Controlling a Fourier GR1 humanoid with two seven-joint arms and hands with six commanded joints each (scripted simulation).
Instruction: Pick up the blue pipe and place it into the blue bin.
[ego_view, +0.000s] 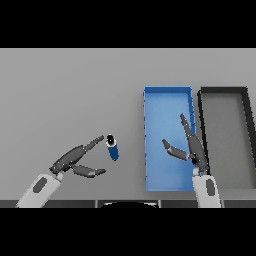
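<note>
The blue pipe (113, 148) stands on end on the grey table, its dark ring-shaped end facing up, a little left of the blue bin (165, 112). My left hand (74, 160) is open just left of the pipe. Its straight fingers (95, 144) reach up to the pipe's top end, and the thumb points right below the pipe, apart from it. My right hand (194, 149) is open and empty over the blue bin, fingers pointing away from me and thumb out to the left.
A black bin (225, 135) stands right beside the blue bin on its right side. The grey table (70, 90) stretches wide to the left and behind the pipe.
</note>
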